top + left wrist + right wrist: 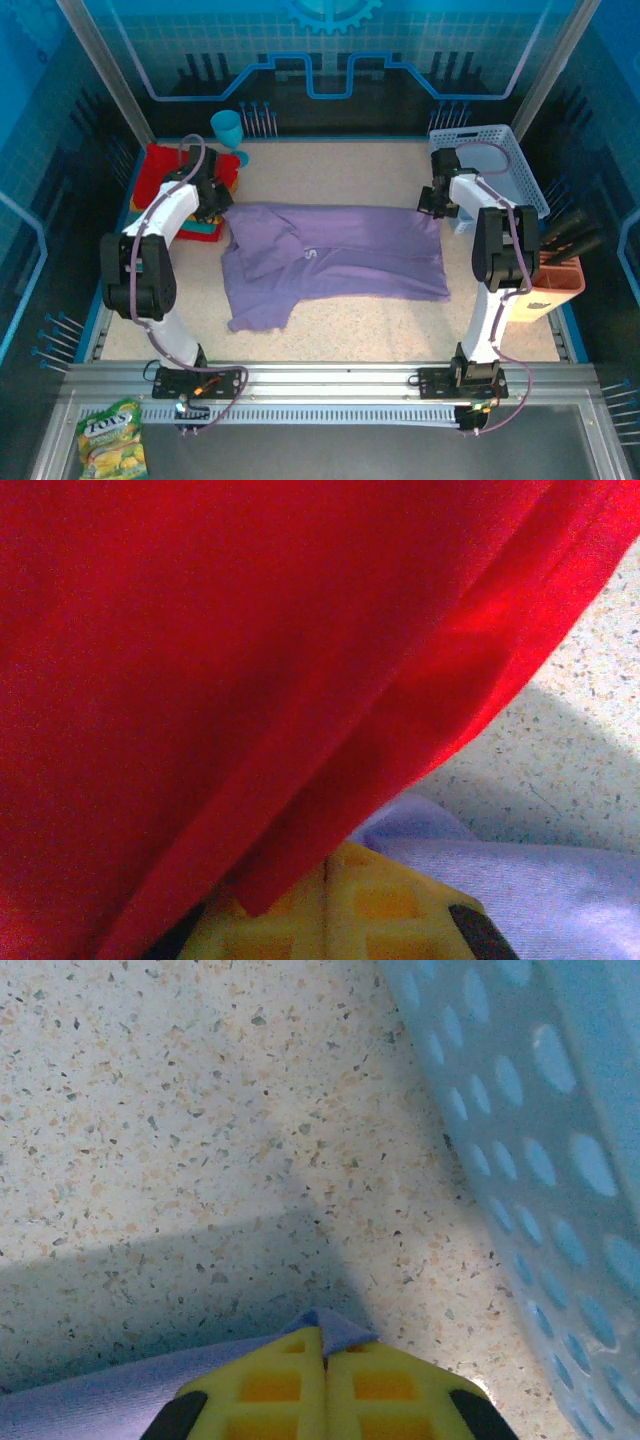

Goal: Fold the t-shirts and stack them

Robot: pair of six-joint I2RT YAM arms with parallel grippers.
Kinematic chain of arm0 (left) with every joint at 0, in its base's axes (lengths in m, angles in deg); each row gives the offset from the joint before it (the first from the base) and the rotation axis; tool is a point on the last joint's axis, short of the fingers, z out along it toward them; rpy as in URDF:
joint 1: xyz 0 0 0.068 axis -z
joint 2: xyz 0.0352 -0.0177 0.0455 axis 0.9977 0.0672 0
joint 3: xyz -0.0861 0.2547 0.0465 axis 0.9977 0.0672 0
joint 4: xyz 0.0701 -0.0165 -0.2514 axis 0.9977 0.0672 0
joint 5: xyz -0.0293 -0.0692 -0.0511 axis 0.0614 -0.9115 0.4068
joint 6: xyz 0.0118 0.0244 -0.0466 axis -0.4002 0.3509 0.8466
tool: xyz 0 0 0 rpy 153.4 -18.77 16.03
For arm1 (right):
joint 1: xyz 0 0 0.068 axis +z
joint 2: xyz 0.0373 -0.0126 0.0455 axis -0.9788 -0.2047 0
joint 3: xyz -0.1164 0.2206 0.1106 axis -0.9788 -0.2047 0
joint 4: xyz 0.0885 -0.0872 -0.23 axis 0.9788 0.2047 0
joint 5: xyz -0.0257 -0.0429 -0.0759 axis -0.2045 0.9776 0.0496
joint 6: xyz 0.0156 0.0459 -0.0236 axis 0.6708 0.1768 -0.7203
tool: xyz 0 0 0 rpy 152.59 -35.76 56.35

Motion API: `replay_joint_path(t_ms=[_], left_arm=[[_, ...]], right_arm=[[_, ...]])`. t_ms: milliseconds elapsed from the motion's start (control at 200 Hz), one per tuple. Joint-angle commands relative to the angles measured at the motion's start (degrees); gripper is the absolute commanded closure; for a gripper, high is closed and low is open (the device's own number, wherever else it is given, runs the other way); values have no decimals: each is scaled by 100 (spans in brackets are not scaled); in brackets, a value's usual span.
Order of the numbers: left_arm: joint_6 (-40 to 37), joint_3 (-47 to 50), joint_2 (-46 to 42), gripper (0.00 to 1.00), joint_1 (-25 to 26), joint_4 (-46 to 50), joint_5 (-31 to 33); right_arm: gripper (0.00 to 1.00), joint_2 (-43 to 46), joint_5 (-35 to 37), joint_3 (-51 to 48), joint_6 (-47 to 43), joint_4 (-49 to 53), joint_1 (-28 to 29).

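Note:
The lavender t-shirt (335,262) lies spread across the middle of the table, its left part folded over. My right gripper (437,200) is at its far right corner; in the right wrist view the yellow fingers (323,1338) are shut on that corner of lavender cloth (100,1400). My left gripper (215,205) is at the shirt's far left corner, beside the stack of red, yellow-orange and teal t-shirts (165,180). In the left wrist view its jaws (335,870) are closed, lavender cloth (520,880) rises to them, and the red t-shirt (220,660) hides their tips.
A pale blue lattice basket (505,165) (560,1140) stands close to the right gripper. A teal cup (228,128) stands at the back left. An orange bin (555,290) with black tools sits at the right edge. A snack bag (112,440) lies off the table, front left.

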Motion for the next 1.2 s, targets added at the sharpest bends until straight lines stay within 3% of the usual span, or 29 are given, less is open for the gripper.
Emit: replay_joint_path(t_ms=[0, 140, 265, 290, 340, 560, 665, 760, 800, 930, 1196], left_arm=[[-121, -9, 209, 99, -87, -17, 103], [-206, -263, 415, 80, -87, -40, 72], [-279, -454, 479, 79, -87, 3, 120], [-295, -469, 470, 75, -87, 0, 95], [-300, -522, 474, 64, -88, 75, 10], [-294, -296, 46, 63, 246, 267, -225], [-185, 31, -214, 61, 388, 263, -440], [-134, 318, -355, 59, 628, 273, -324], [-79, 488, -425, 59, 708, 176, -283], [43, 838, -366, 57, 865, -132, -265], [-61, 576, 385, 60, 915, -626, -175]], right_arm=[[100, 74, 133, -42, 26, 6, -110], [100, 43, 138, 44, -10, 22, -107], [98, 30, 172, 146, -45, 22, -111], [93, 24, 149, 171, -53, 13, -110], [75, 2, 44, 225, -101, 4, -109], [35, 226, -58, 113, -213, -177, 58], [21, 454, -235, -26, -243, -225, 105], [16, 673, -384, -188, -346, -283, 184], [6, 765, -448, -287, -371, -321, 220], [3, 1116, -544, -584, -441, -337, 359], [3, 1618, -1038, -1439, -353, -479, 404]])
